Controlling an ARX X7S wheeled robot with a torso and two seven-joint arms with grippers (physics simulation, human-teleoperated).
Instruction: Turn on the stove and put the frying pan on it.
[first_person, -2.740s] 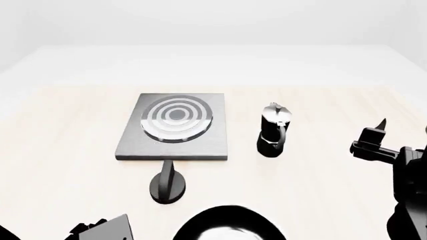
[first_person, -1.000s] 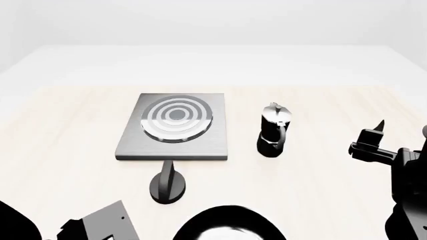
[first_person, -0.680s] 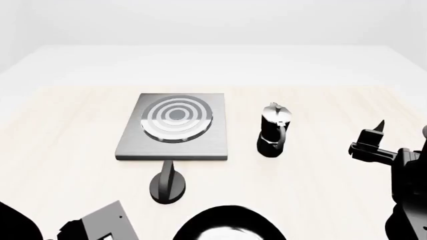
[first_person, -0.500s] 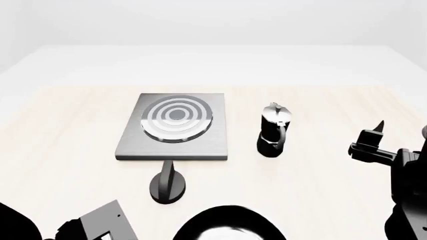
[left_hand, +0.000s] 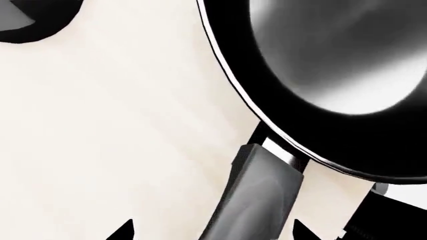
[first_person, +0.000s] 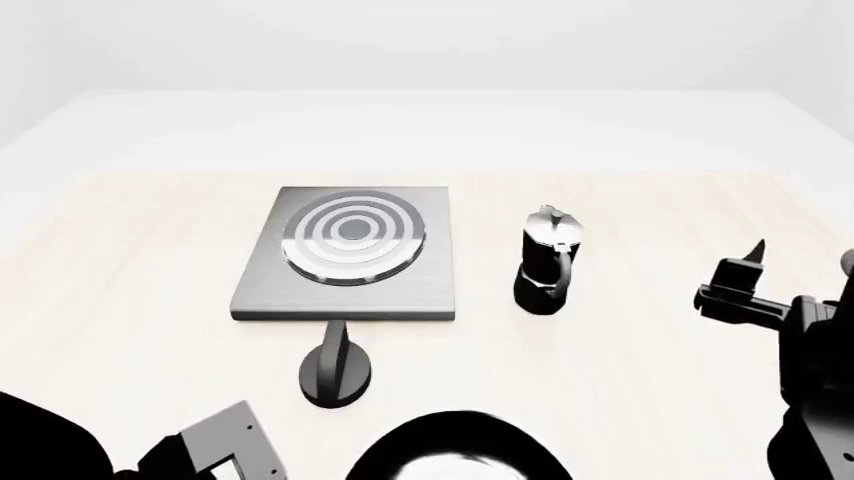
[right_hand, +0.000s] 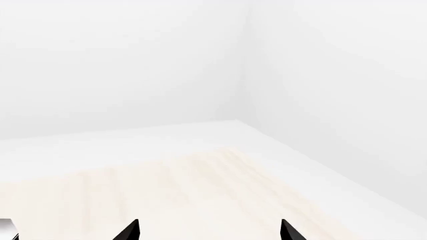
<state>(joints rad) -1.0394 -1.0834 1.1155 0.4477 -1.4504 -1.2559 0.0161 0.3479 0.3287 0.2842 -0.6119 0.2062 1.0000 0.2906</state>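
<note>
You are looking down at a pale wooden desk (first_person: 134, 300). A tall black-and-silver moka pot (first_person: 547, 262) is standing upright to the right of the flat square grey metal stove (first_person: 350, 255), clearly apart from it, with bare desk between them. Nothing is lying on the round burner of concentric rings (first_person: 354, 235).

The small black round knob (first_person: 336, 365) is sitting just in front of the stove's near edge, with a narrow raised grip running toward the plate. Nearer to you, the wide round black frying pan (first_person: 461, 452) is lying at the bottom edge of the head view, partly cut off, its pale glossy inside facing up. In the left wrist view the pan (left_hand: 333, 75) is filling the upper part of the picture, and its long dark grey handle (left_hand: 257, 200) is running from the rim between the two dark fingertips (left_hand: 123, 231) of your left tool (left_hand: 212, 231). Those tips are standing spread on either side of the handle, and you cannot tell whether they are touching it.

Your right tool (first_person: 747, 275) is hovering over the desk's right side, well apart from the moka pot. In the right wrist view its two dark tips (right_hand: 130, 230) are standing wide apart with nothing between them.
</note>
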